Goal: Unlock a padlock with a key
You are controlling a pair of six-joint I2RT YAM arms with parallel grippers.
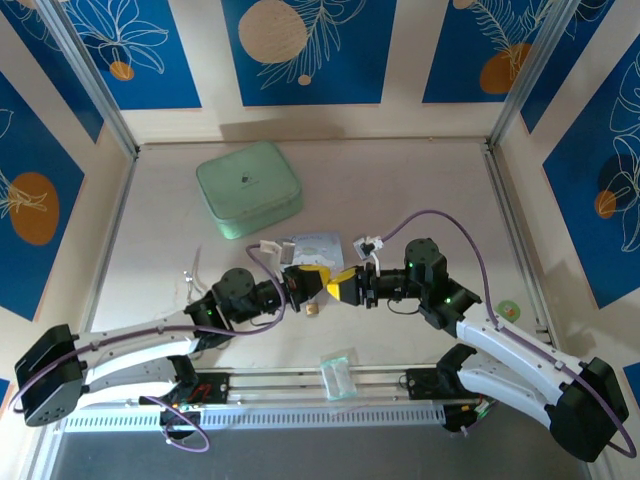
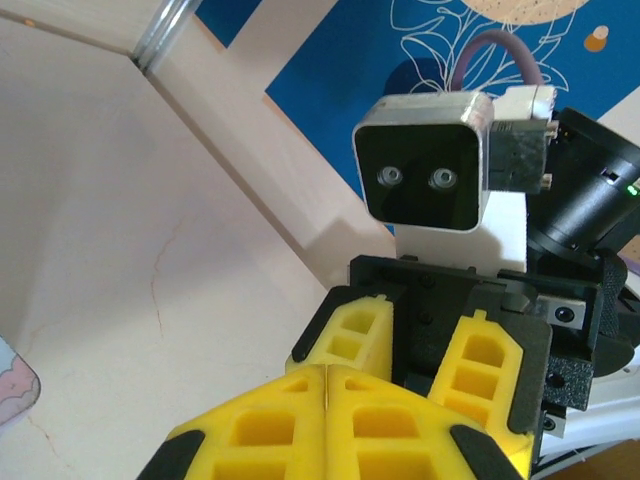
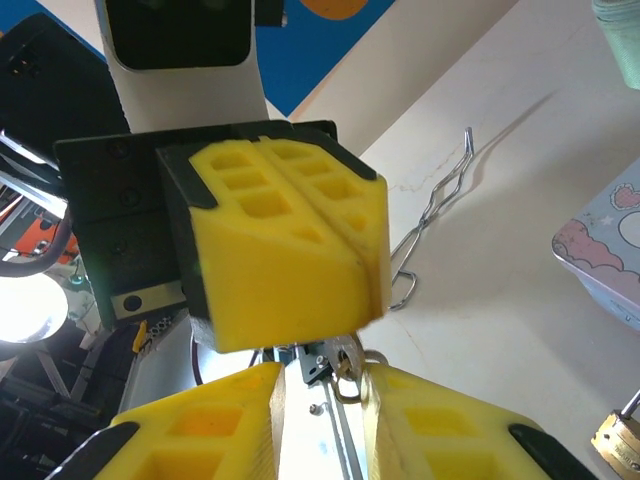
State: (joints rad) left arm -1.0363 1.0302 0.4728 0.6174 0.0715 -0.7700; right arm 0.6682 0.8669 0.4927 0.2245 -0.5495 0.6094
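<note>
The padlock (image 1: 312, 310), a tiny brass block, lies on the table just below where the two grippers meet, and it shows at the lower right corner of the right wrist view (image 3: 620, 440). My left gripper (image 1: 322, 283) (image 2: 328, 385) (image 3: 350, 230) is shut on the key (image 3: 340, 365). The key's silvery head and small ring hang out under its yellow fingers. My right gripper (image 1: 345, 287) (image 3: 318, 385) (image 2: 415, 350) faces the left one tip to tip. It is open, with the key's head in the gap by its right finger.
A light blue cartoon box (image 1: 315, 245) (image 3: 600, 260) sits just behind the grippers. A mint green case (image 1: 248, 188) lies at the back left. Wire loops (image 1: 190, 280) (image 3: 440, 200) lie to the left. A clear plastic bag (image 1: 338, 375) rests near the front rail.
</note>
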